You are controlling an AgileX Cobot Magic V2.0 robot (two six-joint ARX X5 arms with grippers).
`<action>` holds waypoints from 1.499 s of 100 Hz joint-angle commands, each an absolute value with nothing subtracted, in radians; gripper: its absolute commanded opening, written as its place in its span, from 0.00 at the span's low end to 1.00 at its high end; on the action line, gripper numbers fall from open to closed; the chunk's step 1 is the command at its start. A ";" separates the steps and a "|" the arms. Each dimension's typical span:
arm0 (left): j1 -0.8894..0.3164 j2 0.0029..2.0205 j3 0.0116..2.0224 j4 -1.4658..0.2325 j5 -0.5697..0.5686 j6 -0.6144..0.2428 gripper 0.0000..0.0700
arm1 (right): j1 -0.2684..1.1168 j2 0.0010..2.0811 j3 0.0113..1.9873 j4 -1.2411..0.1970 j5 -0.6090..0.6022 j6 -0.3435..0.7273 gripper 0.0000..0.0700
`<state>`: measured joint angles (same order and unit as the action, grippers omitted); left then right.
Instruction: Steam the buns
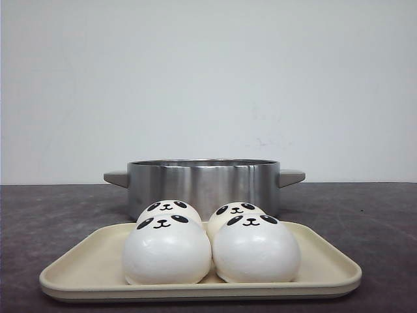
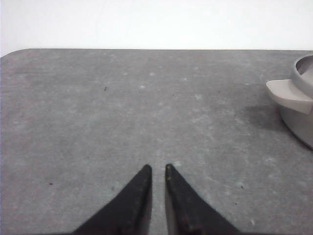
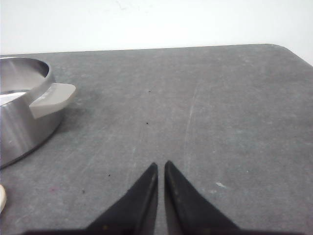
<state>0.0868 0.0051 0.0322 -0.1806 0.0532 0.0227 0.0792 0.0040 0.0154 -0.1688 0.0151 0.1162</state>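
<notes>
My black, tapered left gripper (image 2: 158,169) and matching right gripper (image 3: 161,165) hover low, jaws nearly closed (only a slit between), holding nothing.

A plain white wall (image 1: 208,78) stands behind a dark grey, mottled bench (image 1: 365,215). Bench corners are rounded. Lighting is even and diffuse.

A dark grey, mottled table (image 1: 378,222) carries 2 things directly. A cream tray (image 1: 326,270) sits at its near edge. Just behind the tray stands a steel pot (image 1: 203,182) with 2 grey handles; whether tray and pot touch is unclear.
</notes>
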 commanded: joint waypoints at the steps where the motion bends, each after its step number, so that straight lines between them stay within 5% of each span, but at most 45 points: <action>1: 0.088 0.003 0.014 -0.187 0.052 0.017 0.00 | 0.080 0.004 0.012 -0.158 0.016 0.123 0.03; 110: 0.088 0.003 0.014 -0.185 0.055 0.000 0.00 | 0.080 0.004 0.012 -0.151 0.013 0.154 0.03; 128: 0.088 0.003 0.014 -0.187 0.070 -0.172 0.00 | 0.080 0.004 0.013 -0.088 -0.064 0.345 0.02; 144: 0.087 0.004 0.017 -0.188 0.122 -0.524 0.00 | 0.081 0.004 0.014 0.037 -0.120 0.459 0.01; 150: 0.087 0.004 0.019 -0.187 0.154 -0.566 0.00 | 0.081 0.004 0.019 0.077 -0.153 0.468 0.01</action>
<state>0.0868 0.0051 0.0322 -0.1783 0.1139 -0.3626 0.0792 0.0040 0.0154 0.0364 -0.1246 0.4049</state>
